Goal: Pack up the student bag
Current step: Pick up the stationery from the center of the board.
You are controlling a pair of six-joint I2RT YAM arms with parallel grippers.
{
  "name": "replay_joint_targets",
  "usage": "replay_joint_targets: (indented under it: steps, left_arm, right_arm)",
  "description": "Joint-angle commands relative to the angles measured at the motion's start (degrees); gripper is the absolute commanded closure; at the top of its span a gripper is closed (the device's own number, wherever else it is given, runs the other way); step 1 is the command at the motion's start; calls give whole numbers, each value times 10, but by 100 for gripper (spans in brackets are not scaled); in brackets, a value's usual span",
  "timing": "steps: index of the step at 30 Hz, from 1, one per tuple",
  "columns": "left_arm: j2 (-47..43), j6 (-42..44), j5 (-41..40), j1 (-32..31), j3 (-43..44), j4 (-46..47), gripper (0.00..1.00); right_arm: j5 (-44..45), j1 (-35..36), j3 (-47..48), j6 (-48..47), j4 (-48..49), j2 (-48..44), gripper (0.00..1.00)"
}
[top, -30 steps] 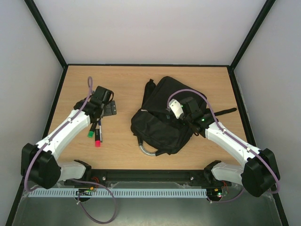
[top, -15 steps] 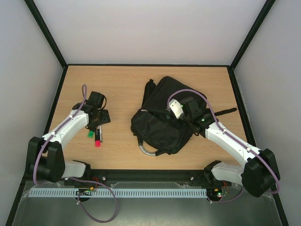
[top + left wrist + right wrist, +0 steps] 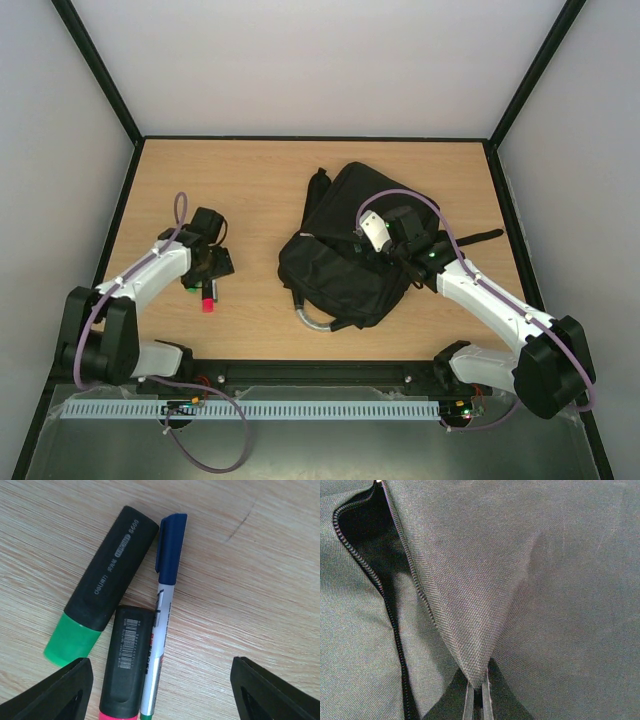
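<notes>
The student bag [image 3: 345,250] is lying centre-right in the top view, bare table [image 3: 260,180] ringing its edges, and I am pinching a fold of it in my right claw [image 3: 476,700], closed tight beside the gaping zipper [image 3: 380,587]. My left claw [image 3: 160,690] is hanging wide apart, gripping nothing, over the green highlighter [image 3: 100,587], pink highlighter [image 3: 127,670] and blue-capped pen [image 3: 167,555] at left.

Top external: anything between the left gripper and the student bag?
Only bare tabletop between the left gripper and the student bag, seen in the top view; the markers lie under the gripper, outside that stretch.
</notes>
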Motion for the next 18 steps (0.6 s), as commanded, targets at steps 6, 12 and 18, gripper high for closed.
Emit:
replay_joint_targets:
  steps: [6,12,18]
  left_arm:
    - [45,-9,39,-26,-12,17,21]
    - [69,-14,33,-53,-16,33,21]
    - [96,-20,35,-88,-12,51,21]
  right_arm:
    - [-21,-1,-1,-5,-9,-20,99]
    - [-23,-1,-1,-6,-9,-18,99]
    - [-23,-2,-1,-6,-9,-17,99]
